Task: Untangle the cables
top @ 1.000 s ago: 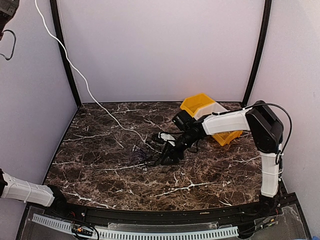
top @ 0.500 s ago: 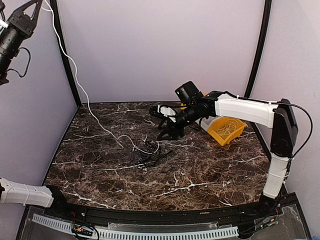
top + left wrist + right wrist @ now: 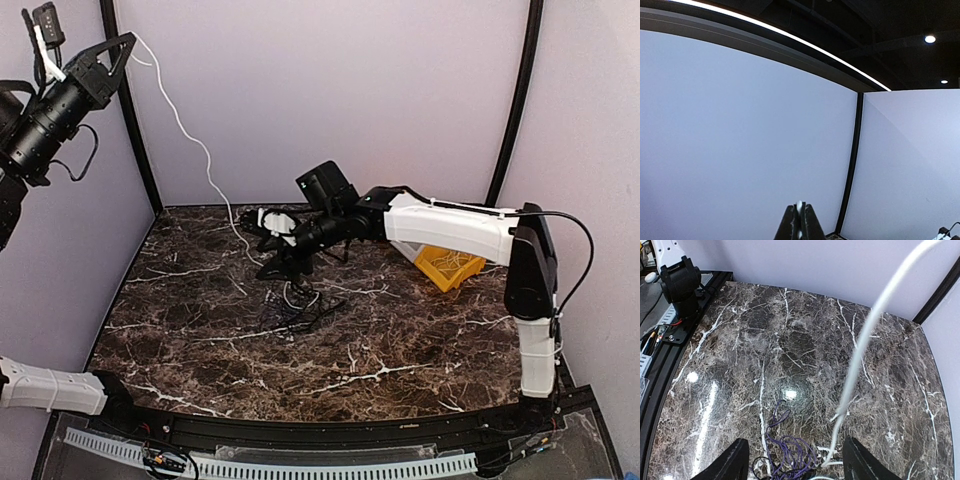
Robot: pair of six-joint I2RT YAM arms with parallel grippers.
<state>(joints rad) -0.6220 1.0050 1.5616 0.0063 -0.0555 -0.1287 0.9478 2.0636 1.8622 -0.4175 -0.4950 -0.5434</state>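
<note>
**A:** What do we enter for the left gripper point(image 3: 799, 224)?

**B:** Raised high by the left wall, well above the table point(image 3: 400, 345). Its fingers are pressed together on the end of the white cable point(image 3: 859, 350). We see a white bit between the tips.

**A:** The cable's run?

**B:** From that pinch it slopes down through the air to the back of the table, then into the clump point(image 3: 297, 315) near the table's middle.

**A:** Right gripper point(image 3: 796, 447)?

**B:** The arm is stretched leftward and the gripper hangs just above the clump. Its fingers are spread wide and hold nothing. The white cable rises between them, touching neither as far as we can tell.

**A:** Contents of the clump?

**B:** We list thin dark cords, a purple cord point(image 3: 790, 452) and the white cable's lower end, all lying on the table.

**A:** Other items?

**B:** One yellow bin point(image 3: 445, 268) at the right rear, beside the right arm.
</note>
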